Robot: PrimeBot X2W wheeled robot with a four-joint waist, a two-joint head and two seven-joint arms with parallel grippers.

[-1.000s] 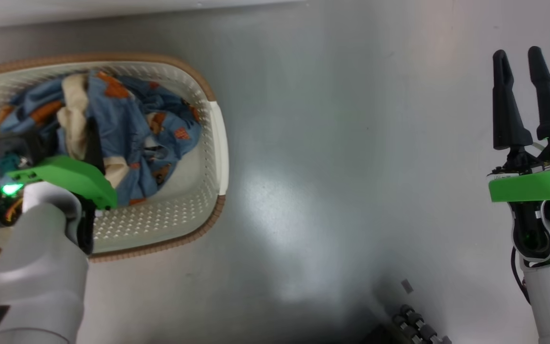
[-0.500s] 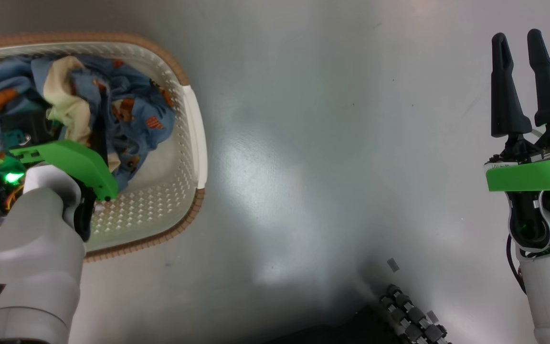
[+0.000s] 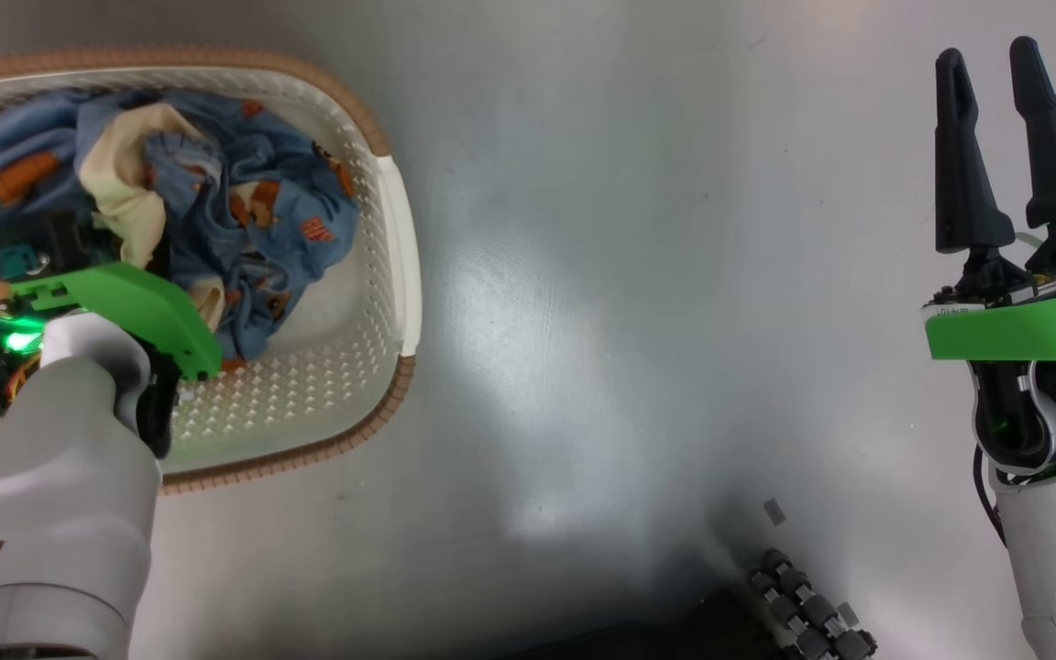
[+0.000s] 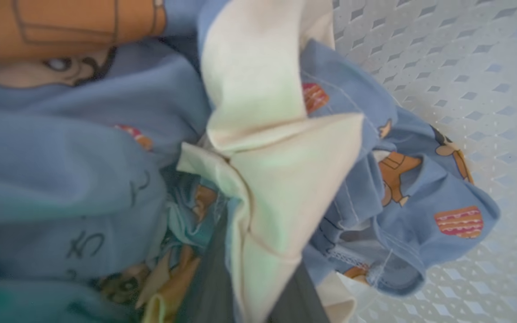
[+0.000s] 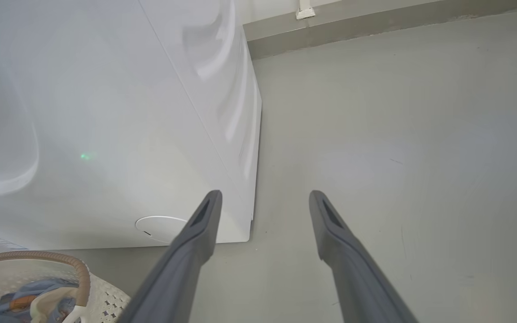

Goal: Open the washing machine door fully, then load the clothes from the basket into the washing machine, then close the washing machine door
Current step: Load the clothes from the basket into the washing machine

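The cream-white perforated basket (image 3: pixel 397 275) with its brown rim sits on the floor at the left. Inside it the clothes (image 3: pixel 244 220) lie heaped, light-blue with orange-brown figures and cream parts. My left gripper (image 3: pixel 161 266) reaches down into the heap. In the left wrist view its dark fingers (image 4: pixel 213 282) pinch a cream fold of the clothes (image 4: pixel 276 170). My right gripper (image 3: pixel 986 55) hangs open over bare floor at the right, far from the basket. The right wrist view shows the white washing machine (image 5: pixel 106 112) with its round service flap (image 5: pixel 162 224). Only the edge of the door is in view.
Grey floor (image 3: pixel 583 275) stretches between the basket and my right arm. My wheeled base's rollers (image 3: pixel 812 614) show at the bottom. In the right wrist view the basket (image 5: pixel 79 273) stands before the machine, and a wall skirting (image 5: pixel 375 27) runs behind.
The head camera has shifted, so the basket sits differently in the picture. The cloth around my left gripper has bunched up higher. My right gripper stays open.
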